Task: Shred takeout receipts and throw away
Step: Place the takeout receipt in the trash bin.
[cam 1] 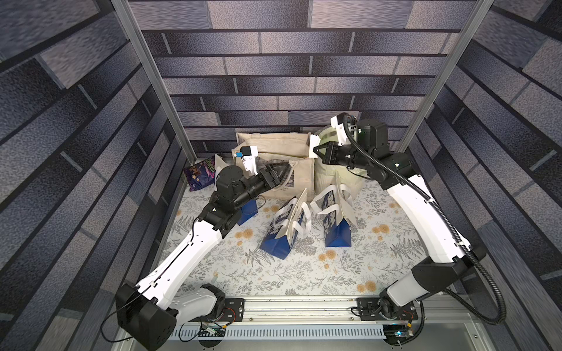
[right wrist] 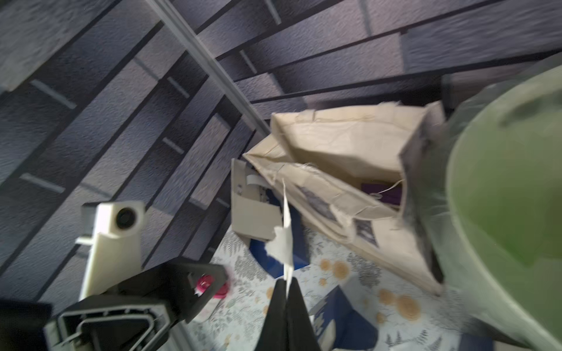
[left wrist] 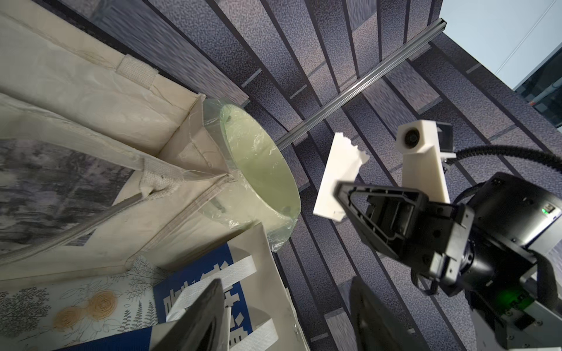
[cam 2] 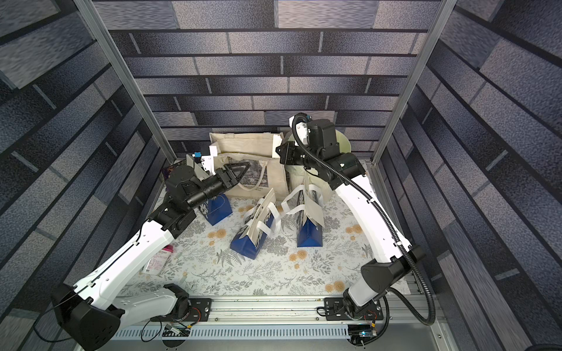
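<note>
The right gripper [left wrist: 339, 190] has its jaws pressed together on a torn white receipt piece [left wrist: 340, 173]. One edge of the piece is ragged, and it is held in the air just beside the pale green-lined bin [left wrist: 258, 158], not over its mouth. The left gripper [left wrist: 287, 284] hangs near the canvas tote [cam 1: 273, 146], jaws spread, nothing between them. Tearing looks underway, but this scrap is not yet thrown away, and what shows of the liner looks bare. Three blue-and-white paper bags [cam 1: 286, 231] sit on the bench [cam 1: 273, 273] — whether more receipts wait inside them, I cannot tell.
</note>
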Controlling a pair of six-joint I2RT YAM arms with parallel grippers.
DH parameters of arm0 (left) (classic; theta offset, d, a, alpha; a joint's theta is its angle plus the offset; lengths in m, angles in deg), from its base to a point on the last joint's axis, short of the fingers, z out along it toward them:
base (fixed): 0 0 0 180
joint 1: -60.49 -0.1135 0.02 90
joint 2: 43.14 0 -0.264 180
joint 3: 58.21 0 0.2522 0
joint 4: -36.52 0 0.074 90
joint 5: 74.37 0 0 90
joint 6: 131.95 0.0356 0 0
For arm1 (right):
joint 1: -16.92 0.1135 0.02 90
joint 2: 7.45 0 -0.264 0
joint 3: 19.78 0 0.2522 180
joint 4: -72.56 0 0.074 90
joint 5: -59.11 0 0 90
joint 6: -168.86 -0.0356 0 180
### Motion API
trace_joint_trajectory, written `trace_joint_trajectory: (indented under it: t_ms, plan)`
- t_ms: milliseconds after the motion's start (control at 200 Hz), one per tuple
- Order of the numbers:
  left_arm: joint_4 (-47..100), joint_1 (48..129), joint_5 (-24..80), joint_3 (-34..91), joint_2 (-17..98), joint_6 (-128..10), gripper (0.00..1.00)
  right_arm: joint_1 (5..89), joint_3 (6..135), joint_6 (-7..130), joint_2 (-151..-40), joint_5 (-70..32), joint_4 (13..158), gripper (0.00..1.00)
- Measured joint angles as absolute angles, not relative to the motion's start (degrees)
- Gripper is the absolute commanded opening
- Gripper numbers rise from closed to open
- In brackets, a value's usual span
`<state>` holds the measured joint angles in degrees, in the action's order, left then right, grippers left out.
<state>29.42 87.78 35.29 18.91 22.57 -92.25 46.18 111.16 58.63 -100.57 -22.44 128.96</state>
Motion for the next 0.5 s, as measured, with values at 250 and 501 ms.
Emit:
trace_joint_trajectory:
  t_ms: [250,501]
  plan:
    - [22.29,87.78,32.76,18.91,19.88,-86.20,0.66,42.37,126.57,70.81,-115.67,-44.39,143.01,0.00]
    - [15.80,87.85,31.64,19.34,19.69,-82.15,0.66,41.63,134.33,75.05,-127.96,-49.78,151.32,0.25]
